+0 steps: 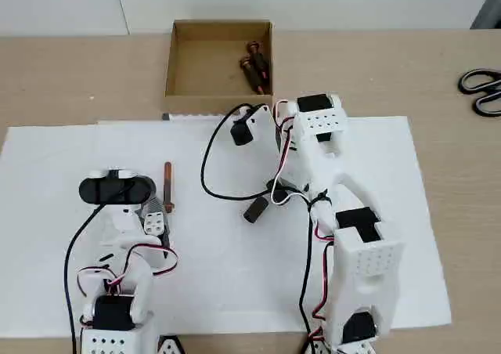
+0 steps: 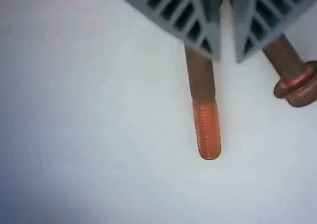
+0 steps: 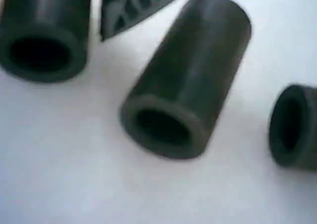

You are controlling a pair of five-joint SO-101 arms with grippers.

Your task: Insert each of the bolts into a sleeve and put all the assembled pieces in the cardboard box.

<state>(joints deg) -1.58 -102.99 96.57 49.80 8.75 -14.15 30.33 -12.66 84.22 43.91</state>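
Two copper bolts lie on the white paper. One bolt (image 2: 204, 120) points its threaded end away from my left gripper (image 2: 226, 58), which hovers slightly open just above its shank. The second bolt's head (image 2: 297, 83) lies beside it. From above, a bolt (image 1: 167, 183) lies just ahead of the left gripper (image 1: 156, 211). Three black sleeves (image 3: 183, 80) (image 3: 42, 35) (image 3: 292, 125) lie on the paper under my right gripper (image 1: 262, 119), a dark part of which (image 3: 133, 6) sits beside one sleeve. One of these three sleeves lies mid-sheet. The cardboard box (image 1: 168, 64) holds assembled pieces (image 1: 256, 64).
The white paper sheet (image 1: 391, 182) covers most of the wooden table. Scissors (image 1: 481, 92) lie at the right edge. A thin white stick (image 1: 196, 117) lies along the box's front wall. A black cable (image 1: 207, 162) loops over the paper between the arms.
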